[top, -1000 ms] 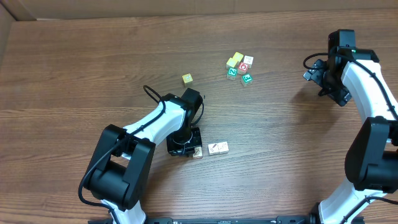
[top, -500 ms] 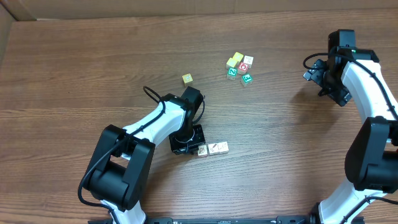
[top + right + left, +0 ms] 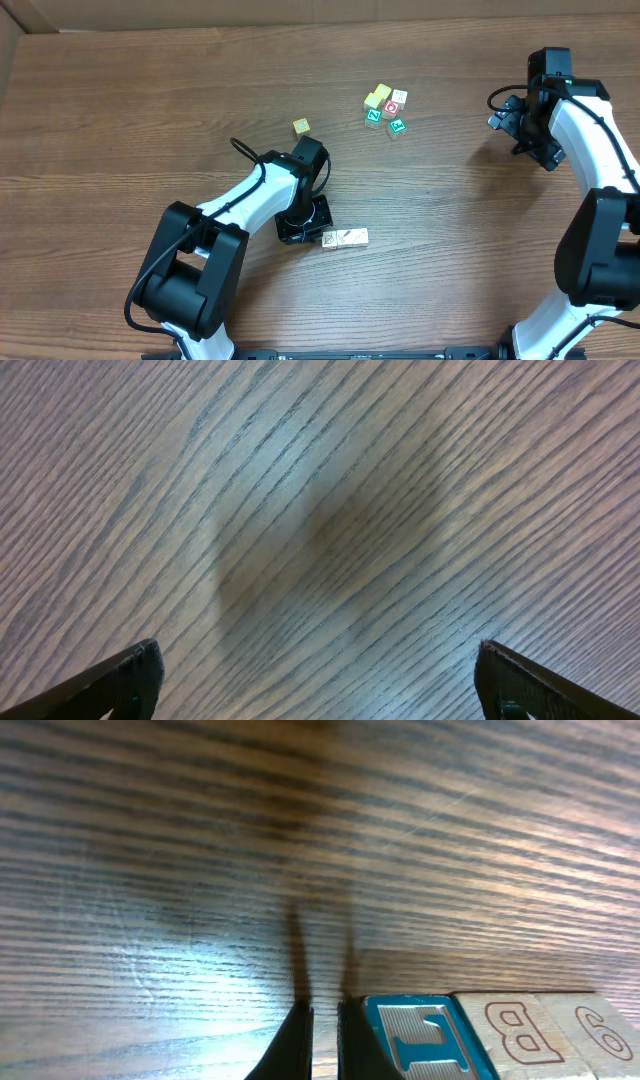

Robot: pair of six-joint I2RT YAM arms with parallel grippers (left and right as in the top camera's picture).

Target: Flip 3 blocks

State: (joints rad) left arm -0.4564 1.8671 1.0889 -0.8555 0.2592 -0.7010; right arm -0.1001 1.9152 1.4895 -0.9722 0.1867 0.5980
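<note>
Lining up blocks looks underway: left gripper, jaws together, sits just beside the green-lettered end of three tiny pale wooden cubes rowed front-centre; next, back away from the row. Right gripper jaws apart, far off.

Robot lab setup: wood-grain table flanked by two white arms.

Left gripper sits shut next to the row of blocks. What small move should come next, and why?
Probably back the left gripper off slightly and open it. Its jaws are shut beside the green-lettered block, which ends a touching row of three blocks, so that block is already pushed into place.
</note>
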